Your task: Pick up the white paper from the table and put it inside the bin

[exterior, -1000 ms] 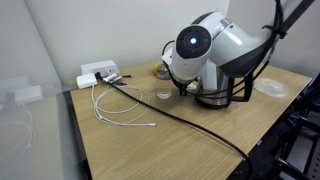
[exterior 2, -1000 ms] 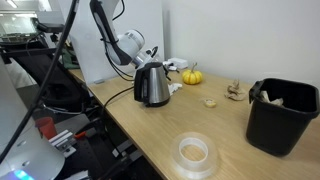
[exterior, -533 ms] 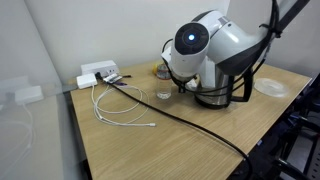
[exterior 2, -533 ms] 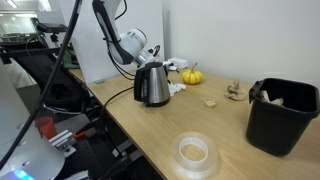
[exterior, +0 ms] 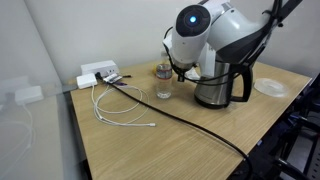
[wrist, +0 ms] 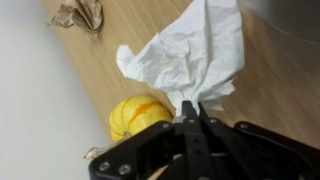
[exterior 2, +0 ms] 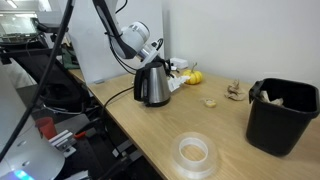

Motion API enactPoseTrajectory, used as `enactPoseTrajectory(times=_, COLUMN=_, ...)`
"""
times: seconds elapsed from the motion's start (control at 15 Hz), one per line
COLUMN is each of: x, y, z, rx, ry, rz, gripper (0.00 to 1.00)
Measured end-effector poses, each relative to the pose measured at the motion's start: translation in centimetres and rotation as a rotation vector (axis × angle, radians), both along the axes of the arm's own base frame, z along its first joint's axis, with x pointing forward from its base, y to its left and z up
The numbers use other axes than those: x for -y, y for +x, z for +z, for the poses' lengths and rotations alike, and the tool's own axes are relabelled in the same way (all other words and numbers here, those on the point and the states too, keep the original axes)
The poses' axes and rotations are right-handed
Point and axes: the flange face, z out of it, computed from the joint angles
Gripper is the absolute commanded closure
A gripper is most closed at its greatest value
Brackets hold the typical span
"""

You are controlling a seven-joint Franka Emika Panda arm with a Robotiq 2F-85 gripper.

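In the wrist view my gripper (wrist: 192, 103) is shut on the bottom corner of the white paper (wrist: 195, 50). The crumpled wad fans out above the fingertips, over the wood-grain table (wrist: 270, 90). In an exterior view the gripper (exterior 2: 168, 63) hangs behind the steel kettle (exterior 2: 152, 85) with the white paper (exterior 2: 177, 67) at its tip, a little above the table (exterior 2: 230, 150). The black bin (exterior 2: 280, 115) stands at the far right end of the table, well away from the gripper. In an exterior view the arm (exterior: 205, 35) hides the jaws.
A small yellow pumpkin (wrist: 138, 115) sits just beside the gripper, and a brown crumpled scrap (wrist: 85, 15) lies farther off. A whitish round disc (exterior 2: 194, 152) lies near the table's front edge. A white cable (exterior: 120, 108) and power block (exterior: 97, 73) lie at one end.
The jaws have closed on the white paper. The arm has risen a little, with the gripper still behind the kettle.
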Motion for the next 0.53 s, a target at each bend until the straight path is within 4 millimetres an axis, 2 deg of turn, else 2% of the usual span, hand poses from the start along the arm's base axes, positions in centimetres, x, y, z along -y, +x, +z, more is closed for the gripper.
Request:
enactPoseTrajectory(times=0.2, x=1.0, y=0.9, z=3.7, rx=0.051, ry=0.038, rz=-0.047, gripper=0.99)
enactPoseTrajectory(times=0.53, x=2.4, y=1.1, z=10.4, rx=0.142, ry=0.102, rz=-0.101, gripper=0.99)
